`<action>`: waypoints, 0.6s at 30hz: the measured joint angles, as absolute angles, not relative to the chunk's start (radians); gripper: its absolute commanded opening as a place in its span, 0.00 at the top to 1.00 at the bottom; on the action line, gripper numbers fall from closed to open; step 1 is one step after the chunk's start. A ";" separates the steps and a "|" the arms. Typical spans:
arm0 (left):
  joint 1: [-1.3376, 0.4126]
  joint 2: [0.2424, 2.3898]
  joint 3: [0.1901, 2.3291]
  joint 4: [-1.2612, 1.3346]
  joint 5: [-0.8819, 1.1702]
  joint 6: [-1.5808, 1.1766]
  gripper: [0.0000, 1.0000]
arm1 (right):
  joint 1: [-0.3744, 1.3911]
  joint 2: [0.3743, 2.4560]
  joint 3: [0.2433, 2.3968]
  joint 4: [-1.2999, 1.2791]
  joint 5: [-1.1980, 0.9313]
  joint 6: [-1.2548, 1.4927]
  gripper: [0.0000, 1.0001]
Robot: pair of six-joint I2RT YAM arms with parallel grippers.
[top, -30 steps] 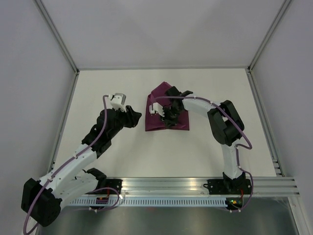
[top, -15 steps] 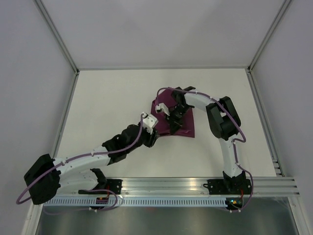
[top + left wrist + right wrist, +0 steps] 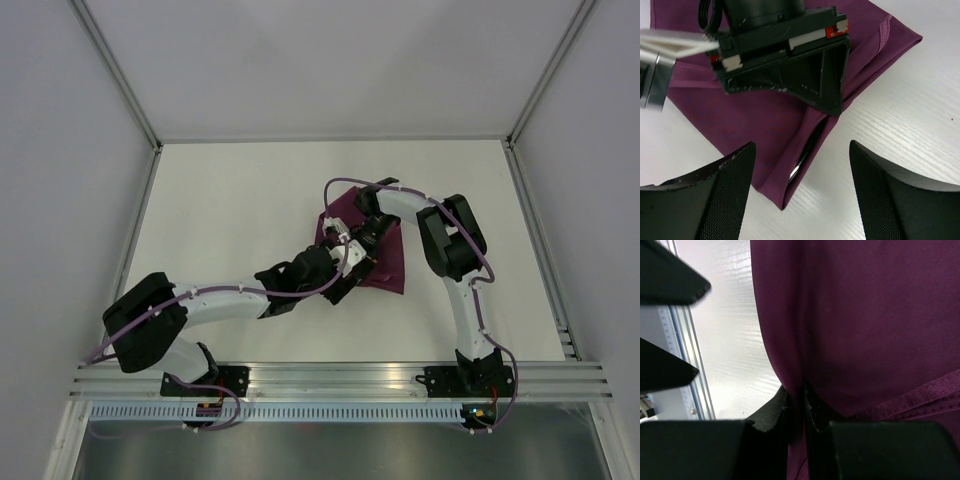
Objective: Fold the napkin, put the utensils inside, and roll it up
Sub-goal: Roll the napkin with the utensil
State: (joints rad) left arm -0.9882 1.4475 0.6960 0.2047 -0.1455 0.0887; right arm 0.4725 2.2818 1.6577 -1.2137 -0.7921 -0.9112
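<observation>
Magenta cloth, the napkin (image 3: 388, 262), lies folded near the middle of the white table (image 3: 220, 200), a little to the right. Top view: its near-right edge and far corner show past the arms. White tabletop runs along every side of it, broadest to the left and to the right.

Right gripper (image 3: 358, 250) sits over the cloth, its arm curled in from the right. Right wrist view: fingers (image 3: 775, 412) pressed together on a raised ridge of napkin (image 3: 865, 315), cloth pinched between the pads. A stitched hem runs along the lower right.

Left gripper (image 3: 345, 284) has its arm lying low across the table from the left and is at the cloth's near-left edge. Left wrist view: fingers (image 3: 730, 195) spread wide and holding nothing, hovering above the table. Between them lies the napkin's (image 3: 755, 115) folded edge. The right gripper (image 3: 832, 106) stands just beyond, on the fold.

A thin metal glint, one utensil (image 3: 796, 169), shows in the slot where the top layer lifts. The rest of it is hidden.

Left gripper and right gripper are close together, nearly touching. The aluminium rail (image 3: 340, 375) bounds the near side.
</observation>
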 measured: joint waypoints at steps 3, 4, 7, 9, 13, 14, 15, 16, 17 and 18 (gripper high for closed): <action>-1.000 1.506 0.742 0.206 -0.128 0.127 0.15 | 0.464 2.296 1.663 -1.242 -0.801 -0.912 0.95; -1.009 1.525 0.754 0.208 -0.124 0.144 0.15 | 0.461 2.301 1.666 -1.251 -0.804 -0.912 0.95; -1.034 1.561 0.762 0.227 -0.117 0.194 0.15 | 0.452 2.314 1.673 -1.274 -0.812 -0.912 0.95; -1.046 1.569 0.748 0.262 -0.099 0.228 0.14 | 0.447 2.320 1.674 -1.288 -0.814 -0.912 0.95; -1.054 1.568 0.662 0.399 -0.073 0.313 0.13 | 0.442 2.331 1.679 -1.309 -0.815 -0.912 0.96; -1.053 1.571 0.647 0.416 -0.070 0.337 0.13 | 0.442 2.334 1.683 -1.314 -0.816 -0.912 0.96; -1.053 1.576 0.641 0.429 -0.068 0.356 0.13 | 0.441 2.337 1.687 -1.319 -0.816 -0.912 0.96; -1.053 1.588 0.640 0.445 -0.067 0.378 0.13 | 0.441 2.339 1.690 -1.323 -0.817 -0.912 0.96; -1.053 1.602 0.640 0.467 -0.067 0.397 0.13 | 0.441 2.341 1.692 -1.325 -0.817 -0.913 0.96; -1.053 1.618 0.640 0.484 -0.067 0.417 0.13 | 0.441 2.342 1.693 -1.327 -0.817 -0.913 0.96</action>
State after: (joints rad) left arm -1.0531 1.6176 0.6403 0.4843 -0.0666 0.4168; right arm 0.4408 2.3425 1.6932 -1.3270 -0.8173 -0.9127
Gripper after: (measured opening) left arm 0.864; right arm 0.170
